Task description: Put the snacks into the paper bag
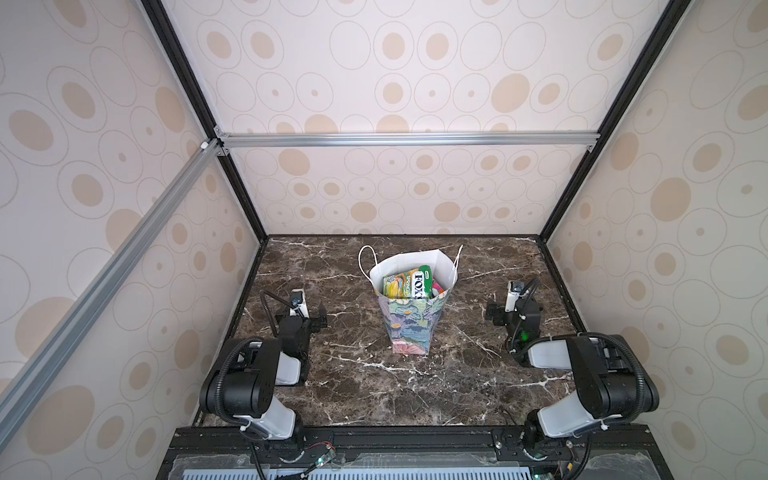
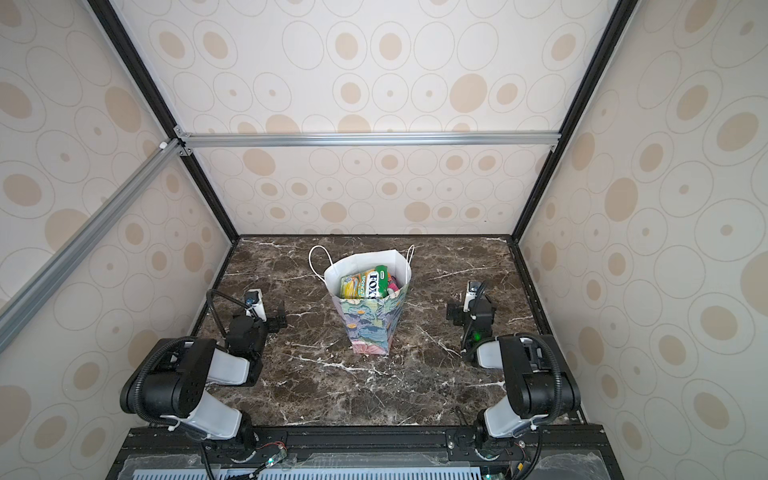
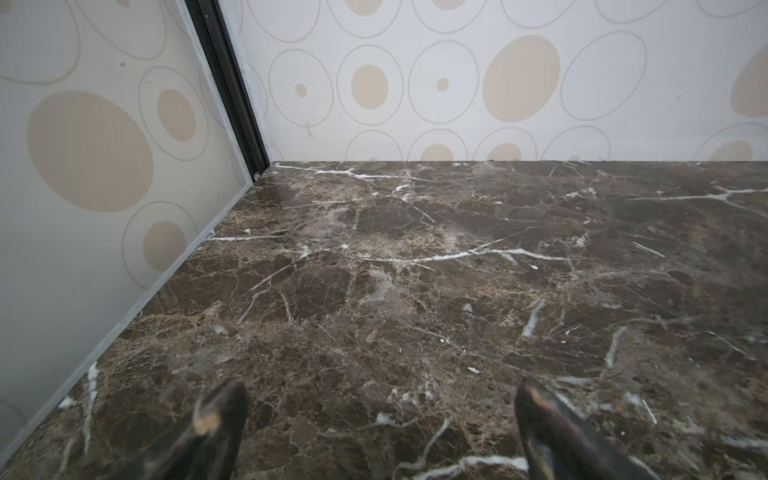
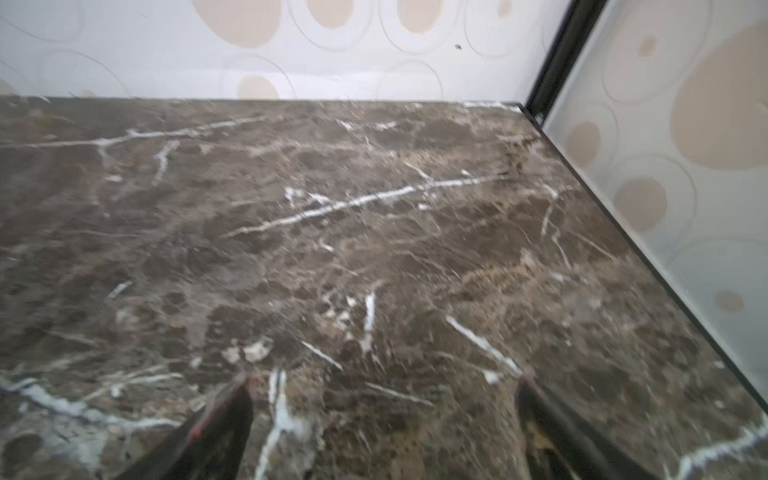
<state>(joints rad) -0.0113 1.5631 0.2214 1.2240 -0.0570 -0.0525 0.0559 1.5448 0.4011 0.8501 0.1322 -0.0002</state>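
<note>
Snacks (image 1: 409,283) sit inside your paper bag (image 1: 409,328), upright near the desk's (image 1: 457,374) far edge; your left gripper (image 3: 376,392) and right gripper (image 4: 384,386) hover with fingers spread, empty.

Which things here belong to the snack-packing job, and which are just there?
Job: paper bag, snacks inside it, left gripper, right gripper.
Just there: table, spotted walls, metal frame.
</note>
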